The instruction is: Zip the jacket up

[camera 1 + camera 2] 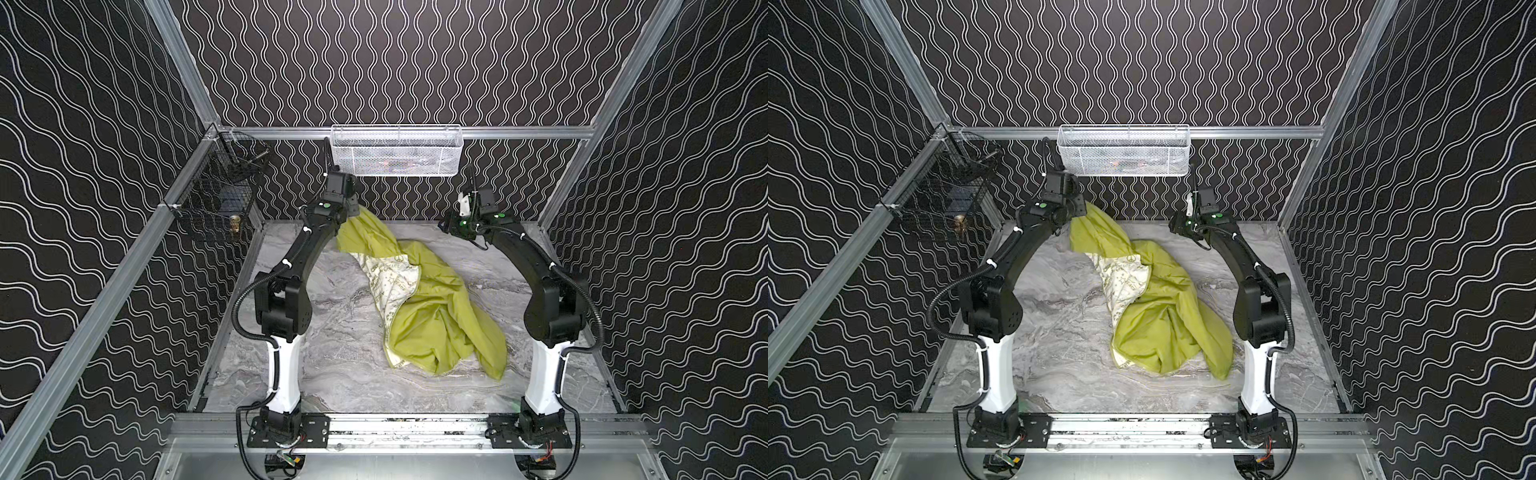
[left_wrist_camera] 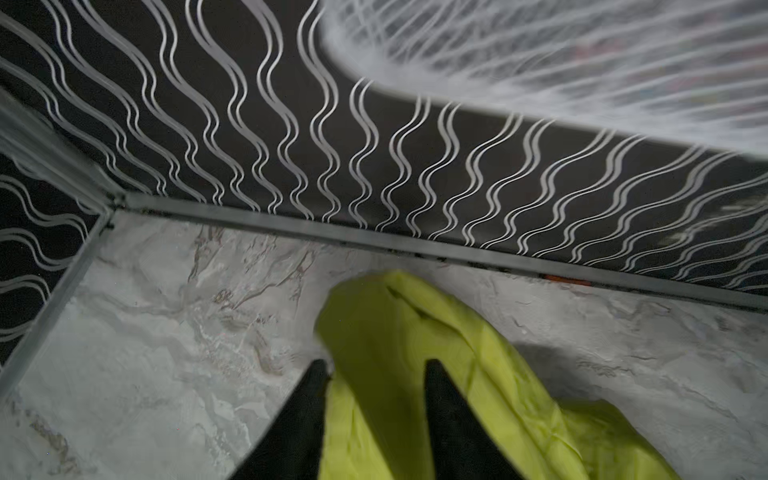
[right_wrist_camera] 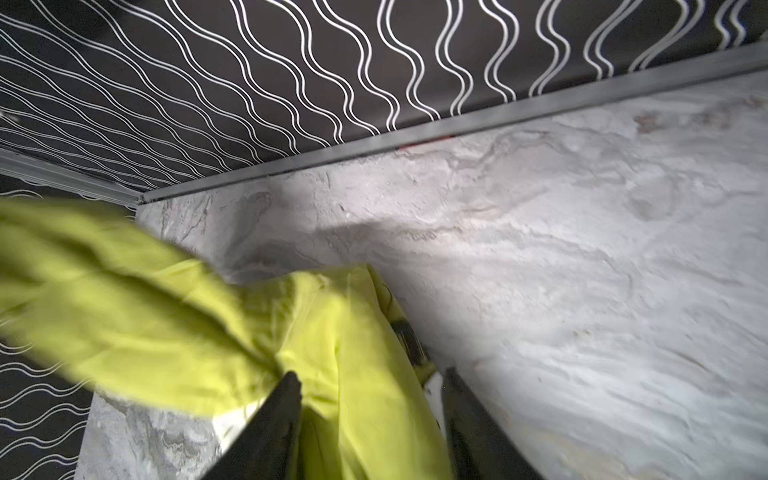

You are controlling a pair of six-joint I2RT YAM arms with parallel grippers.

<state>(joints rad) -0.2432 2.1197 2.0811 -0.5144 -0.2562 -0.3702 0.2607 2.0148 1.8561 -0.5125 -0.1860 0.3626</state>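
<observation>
The jacket (image 1: 432,316) lies crumpled on the counter (image 1: 332,365). Its long axis runs from far left to near right, with cream lining showing along the middle. Its far-left tip rises right up to the left claw (image 2: 376,365), whose fingers stand apart with yellow fabric loose between them, not pinched. The right claw (image 3: 372,374) is spread too and holds nothing. In both top views it hangs at the far right, apart from the cloth, which lies to its left and nearer. The left arm is clearly the closer one.
</observation>
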